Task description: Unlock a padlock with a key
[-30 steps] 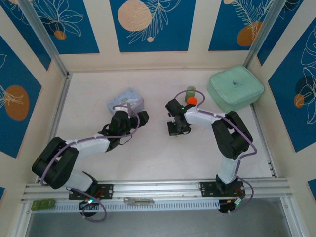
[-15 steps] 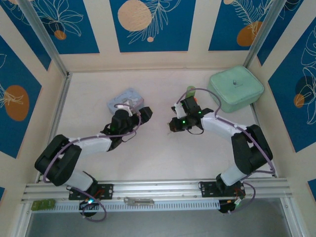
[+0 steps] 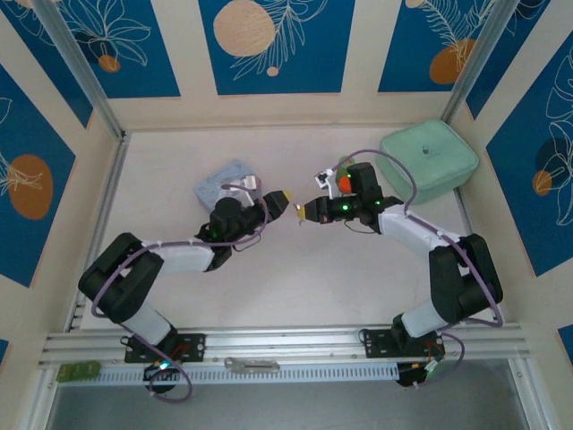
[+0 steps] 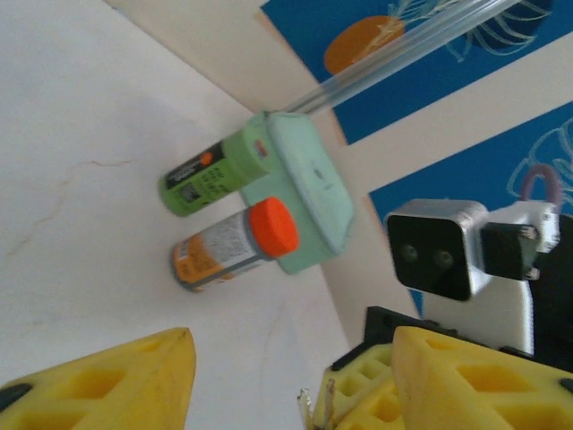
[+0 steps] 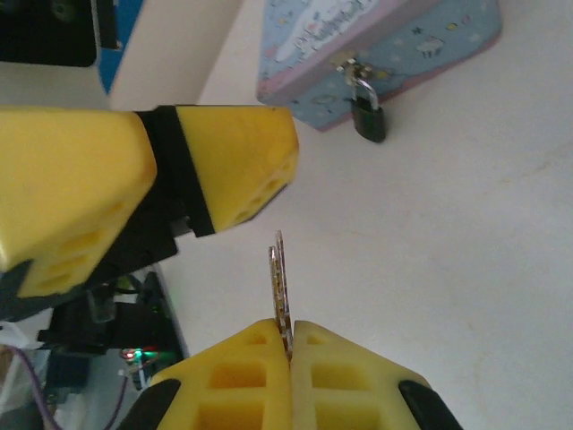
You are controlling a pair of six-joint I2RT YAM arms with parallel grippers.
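Clamped jaws first: your right gripper (image 5: pixel 289 330) is closed hard on the key (image 5: pixel 279 269). It pinches the lower end, so the thin metal sticks out past the yellow fingertips, free to be presented. Your left gripper (image 4: pixel 291 358) has its jaws parted with nothing between the pads. It faces the right one almost tip to tip (this reads to me as a handover or a regrip, though I can't say which).

Both meet above the middle of the table (image 3: pixel 295 287), probably because that bare stretch leaves room to work. At the far right sits the mint-green lidded box (image 3: pixel 428 161), well apart from the grippers and no part of the job. The pale blue tin (image 5: pixel 376 45) lies on your left side, just behind the left gripper. That matters, because the lock hangs on it. Two bottles stand upright near the mint box, a green one (image 4: pixel 215 170) and an orange-capped one (image 4: pixel 235 244), both clear of your path.

The padlock (image 5: pixel 368 116) hangs by its shackle from the tin's hasp, its dark body resting on the table beside the tin's wall. It is closed and not yet touched by the key. The keyhole's direction is too small to make out. You'll likely need one gripper to steady the lock body while the other brings the key in.
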